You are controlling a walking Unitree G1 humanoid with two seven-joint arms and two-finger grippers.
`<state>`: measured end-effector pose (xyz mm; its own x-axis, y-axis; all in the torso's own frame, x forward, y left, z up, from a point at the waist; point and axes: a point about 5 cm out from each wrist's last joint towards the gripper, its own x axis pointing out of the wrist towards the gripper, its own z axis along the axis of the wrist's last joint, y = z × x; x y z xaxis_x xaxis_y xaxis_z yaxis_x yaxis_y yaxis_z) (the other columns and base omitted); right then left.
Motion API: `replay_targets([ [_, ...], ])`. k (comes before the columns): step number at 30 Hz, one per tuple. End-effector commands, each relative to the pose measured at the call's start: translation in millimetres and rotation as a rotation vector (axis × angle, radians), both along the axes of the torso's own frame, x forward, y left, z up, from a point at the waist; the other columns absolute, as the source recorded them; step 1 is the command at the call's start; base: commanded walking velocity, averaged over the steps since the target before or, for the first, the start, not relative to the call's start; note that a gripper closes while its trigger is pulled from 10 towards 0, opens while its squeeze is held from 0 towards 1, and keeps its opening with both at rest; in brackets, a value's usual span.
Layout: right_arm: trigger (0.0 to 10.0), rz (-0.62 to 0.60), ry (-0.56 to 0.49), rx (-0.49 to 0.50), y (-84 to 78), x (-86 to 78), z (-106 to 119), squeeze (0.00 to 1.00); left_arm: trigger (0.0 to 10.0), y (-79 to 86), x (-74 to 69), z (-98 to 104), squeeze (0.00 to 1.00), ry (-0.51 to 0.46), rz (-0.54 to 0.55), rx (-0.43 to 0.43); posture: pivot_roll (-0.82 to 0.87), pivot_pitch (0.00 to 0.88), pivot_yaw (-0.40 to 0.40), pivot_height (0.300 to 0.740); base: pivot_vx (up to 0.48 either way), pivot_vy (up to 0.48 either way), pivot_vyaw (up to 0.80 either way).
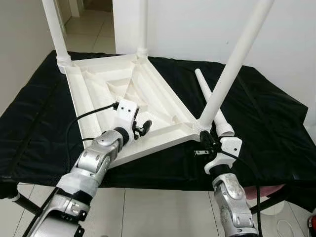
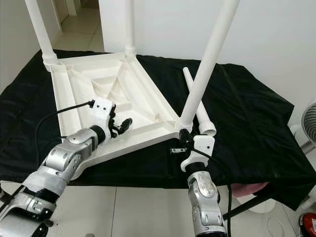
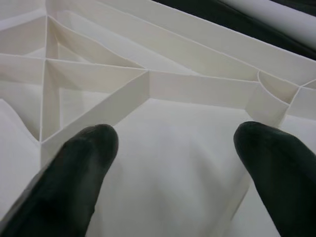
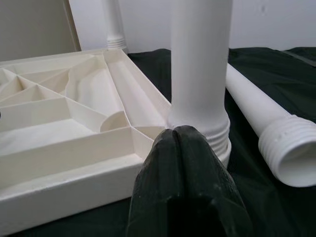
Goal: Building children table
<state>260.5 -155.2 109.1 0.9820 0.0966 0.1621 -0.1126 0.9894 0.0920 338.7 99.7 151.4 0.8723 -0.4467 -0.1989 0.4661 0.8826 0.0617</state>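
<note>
An upturned white plastic children's table top (image 1: 133,98), ribbed on its underside, lies on a black cloth-covered tabletop (image 1: 276,123), reaching from the far left corner toward the middle of the near edge. Three white plastic tube legs stand in its corner sockets: one at the far left (image 1: 55,29), one at the far middle (image 1: 142,24), and one at the near right corner (image 1: 232,64), leaning up and to the right.

A fourth loose white leg (image 1: 212,103) lies flat on the cloth just beside the table top's right edge, its long axis running from far to near, its threaded open end toward the near edge. The socket left bare seems to be the near left corner, under the left arm.

The right claw (image 1: 206,143) sits at the foot of the near right leg, its fingers pressed together with nothing between them, and the loose leg's threaded end lies just to its right, so this arm is the nearer one. The left claw (image 1: 140,129) hovers over the ribbed underside, fingers (image 3: 84,163) spread wide and empty.

The legs' upper ends are cut off, and the bare socket itself is hidden.
</note>
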Motion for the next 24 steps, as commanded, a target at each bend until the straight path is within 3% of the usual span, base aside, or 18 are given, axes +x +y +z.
replay_targets([
  [1, 10.0, -0.022, -0.007, -0.019, -4.4, -2.2, 1.0, 0.00, 10.0, -2.6, 0.6, -3.4, 0.93, 0.006, -0.004, 0.024, -0.07, 0.000, -0.049, 0.740, 0.000, 0.000, 0.00],
  [2, 10.0, -0.034, 0.000, -0.020, -6.5, -2.9, -0.3, 0.00, 10.0, -6.0, -1.1, -2.0, 0.00, 0.011, -0.043, 0.003, -0.07, 0.000, -0.049, 0.740, 0.000, 0.000, 0.00],
  [5, 10.0, -0.042, 0.004, -0.021, -8.1, -3.5, -1.0, 0.00, 10.0, -10.0, -3.2, -0.2, 0.00, 0.010, -0.089, -0.021, -0.07, 0.000, -0.049, 0.740, 0.000, 0.000, 0.00],
  [6, 10.0, -0.053, 0.007, -0.021, -10.2, -3.7, -1.3, 0.00, 10.0, -16.7, -8.0, 2.7, 0.00, 0.014, -0.170, -0.060, -0.08, 0.000, -0.045, 0.740, 0.000, 0.000, 0.00],
  [11, 10.0, -0.063, 0.005, -0.024, -12.6, -3.6, -0.4, 0.00, 10.0, -24.0, -14.2, 3.1, 0.00, 0.015, -0.264, -0.063, -0.08, 0.000, -0.045, 0.740, 0.000, 0.000, 0.00],
  [24, 10.0, -0.110, 0.003, -0.041, -23.3, -4.5, 1.0, 0.00, 10.0, -38.8, -16.6, -13.7, 0.00, 0.056, -0.331, 0.011, -0.10, 0.000, -0.024, 0.740, 0.000, 0.000, 0.00],
])
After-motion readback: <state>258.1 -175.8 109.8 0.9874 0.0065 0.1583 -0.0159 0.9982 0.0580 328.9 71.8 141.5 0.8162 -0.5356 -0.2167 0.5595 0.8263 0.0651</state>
